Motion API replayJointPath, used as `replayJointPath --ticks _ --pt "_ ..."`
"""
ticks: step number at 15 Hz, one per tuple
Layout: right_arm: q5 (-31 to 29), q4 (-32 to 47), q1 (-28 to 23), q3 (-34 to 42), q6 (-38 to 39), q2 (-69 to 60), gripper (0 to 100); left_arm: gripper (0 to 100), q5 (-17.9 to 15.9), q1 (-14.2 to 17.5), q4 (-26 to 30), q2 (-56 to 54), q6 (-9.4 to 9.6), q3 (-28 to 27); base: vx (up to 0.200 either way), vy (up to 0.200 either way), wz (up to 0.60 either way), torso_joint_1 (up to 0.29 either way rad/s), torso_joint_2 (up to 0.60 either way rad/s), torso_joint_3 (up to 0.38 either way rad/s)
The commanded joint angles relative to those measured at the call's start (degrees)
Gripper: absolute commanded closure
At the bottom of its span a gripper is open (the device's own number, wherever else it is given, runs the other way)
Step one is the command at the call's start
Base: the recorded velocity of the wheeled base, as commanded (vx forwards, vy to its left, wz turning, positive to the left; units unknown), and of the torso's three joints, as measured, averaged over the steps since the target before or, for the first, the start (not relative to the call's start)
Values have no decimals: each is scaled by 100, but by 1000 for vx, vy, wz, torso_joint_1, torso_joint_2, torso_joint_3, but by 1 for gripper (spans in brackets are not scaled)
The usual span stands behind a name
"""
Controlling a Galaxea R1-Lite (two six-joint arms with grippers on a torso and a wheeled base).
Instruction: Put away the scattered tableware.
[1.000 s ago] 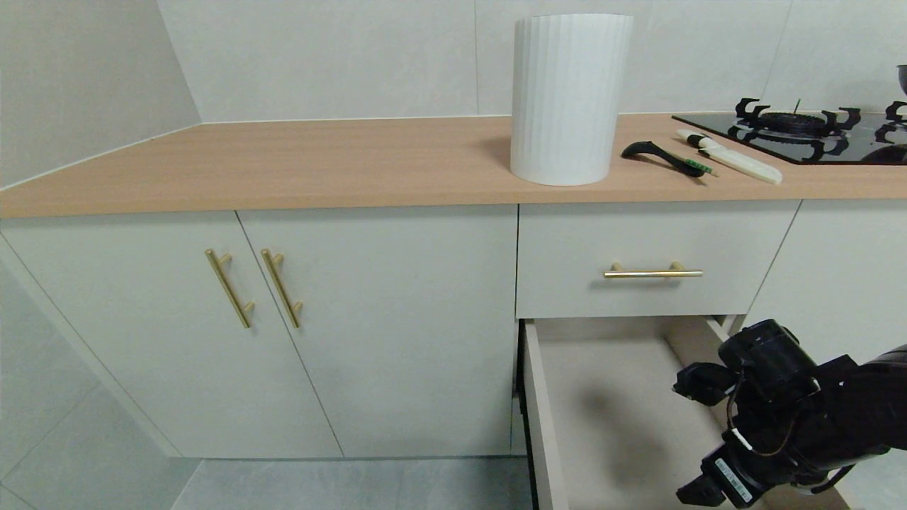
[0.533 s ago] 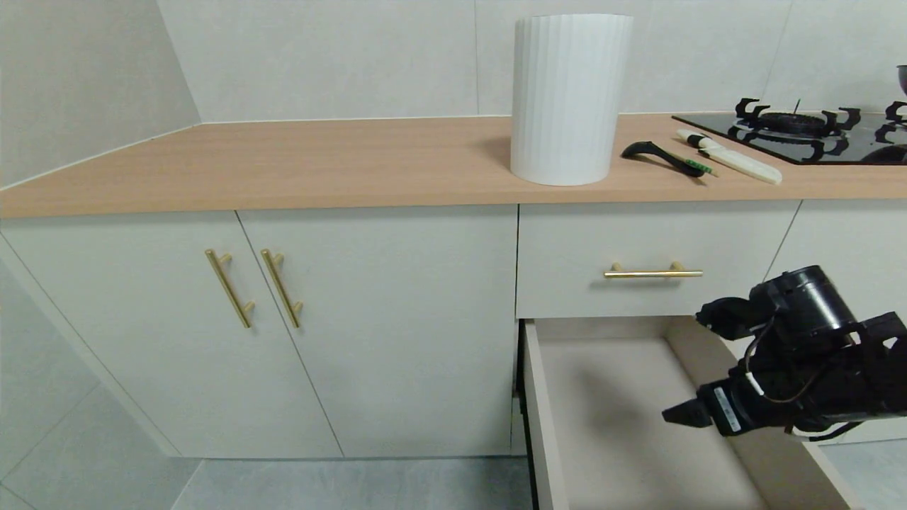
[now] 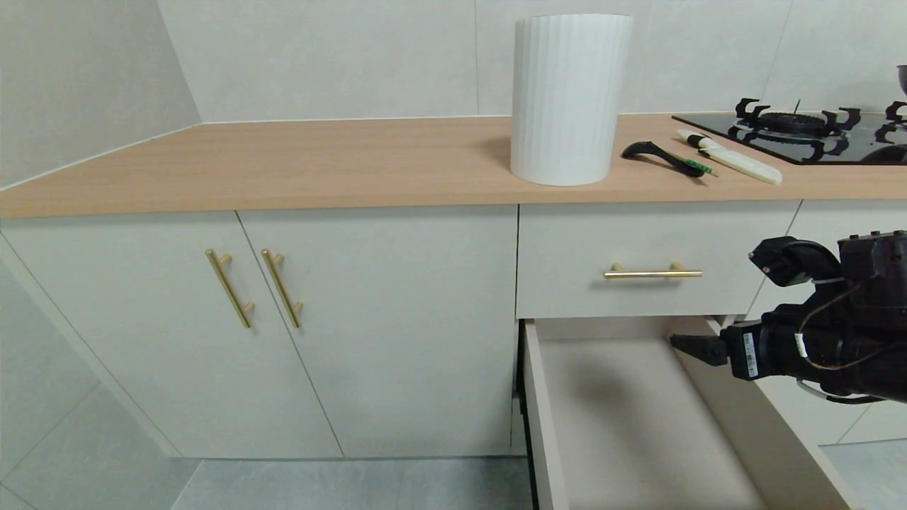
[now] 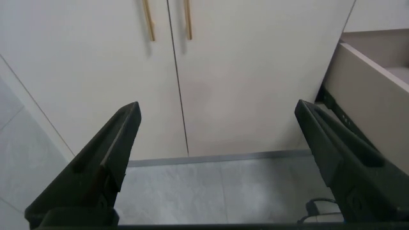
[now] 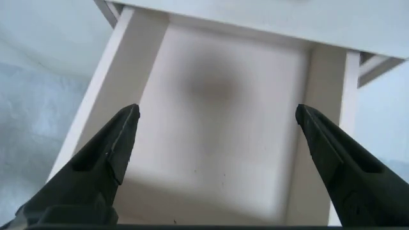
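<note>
My left gripper (image 4: 216,112) hangs low with its jaws spread wide and nothing between them, facing the cupboard doors (image 4: 255,70) and the floor.

My right gripper (image 3: 714,299) has changed most. A second ago it sat in the lower right corner of the head view, down over the open drawer (image 3: 538,397). Since then it has climbed to the middle right edge and turned, so its fingers now point toward the frame's centre. Its jaws are wide apart and hold nothing; one fingertip (image 3: 677,342) lies level with the drawer's back edge. The drawer itself is pulled out and bare inside. I judge the opening step is done and the arm is rising to fetch the first piece.

Above the open drawer is a shut one with a brass handle (image 3: 652,272). Farther back, on the wooden countertop (image 3: 319,163) in the upper right of the frame, lies the tableware: a black-handled utensil (image 3: 662,157), a thin green-tipped piece (image 3: 698,166) touching it, and a white knife-like piece (image 3: 737,161) just beside them. They sit between a tall white ribbed container (image 3: 570,99) and the hob (image 3: 793,134). All three are well above and beyond my right jaws, so I reckon a further lift and forward reach is needed.
</note>
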Motion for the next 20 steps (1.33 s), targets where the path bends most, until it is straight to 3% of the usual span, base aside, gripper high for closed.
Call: replayJointPath --ticks 1,5,20 --pt "-28 -1 2 22 0 -80 0 0 1 3 0 9 -1 1 0 0 0 22 -71 -41" --pt "-107 -1 2 13 -9 -124 0 0 1 3 0 9 -1 1 0 0 0 86 -245 -259" --pt "-107 -10 -16 13 -18 -89 0 0 1 3 0 9 -1 1 0 0 0 177 -492 -291"
